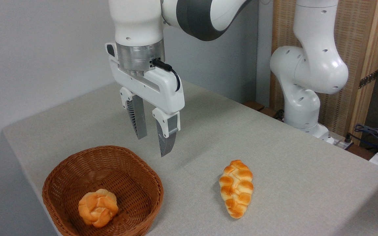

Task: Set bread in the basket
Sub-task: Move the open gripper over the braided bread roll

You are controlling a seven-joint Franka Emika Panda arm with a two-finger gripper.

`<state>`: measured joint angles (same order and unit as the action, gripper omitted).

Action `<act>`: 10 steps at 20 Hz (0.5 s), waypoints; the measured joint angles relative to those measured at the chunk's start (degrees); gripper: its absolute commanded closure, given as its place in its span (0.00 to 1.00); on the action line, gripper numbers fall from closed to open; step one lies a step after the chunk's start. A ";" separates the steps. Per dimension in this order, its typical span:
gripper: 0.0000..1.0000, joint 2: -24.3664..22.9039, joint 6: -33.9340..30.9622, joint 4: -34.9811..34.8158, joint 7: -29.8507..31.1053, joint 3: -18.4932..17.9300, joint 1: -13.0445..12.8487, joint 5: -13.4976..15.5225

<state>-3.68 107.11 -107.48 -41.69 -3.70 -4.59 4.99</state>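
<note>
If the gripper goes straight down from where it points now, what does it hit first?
Most likely bare table, just behind the basket rim. The open gripper points down, empty, and appears to hang above the cloth beyond the basket, well left of the bread. Depth is unclear, so it might clip the rim.

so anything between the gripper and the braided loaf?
Nothing: the camera view shows only bare grey tablecloth between the open gripper and the loaf.
</note>
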 measured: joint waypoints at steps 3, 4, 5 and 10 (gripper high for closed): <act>0.00 -0.07 -1.48 -0.01 1.61 -0.37 0.01 0.00; 0.00 -0.22 -2.66 -0.01 2.27 -0.89 0.03 0.00; 0.00 -0.47 -3.67 0.00 2.44 -1.57 0.05 0.00; 0.00 -1.62 -6.12 -0.35 4.51 -3.49 0.16 0.00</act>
<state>-5.30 100.99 -107.83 -37.19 -7.19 -4.43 4.99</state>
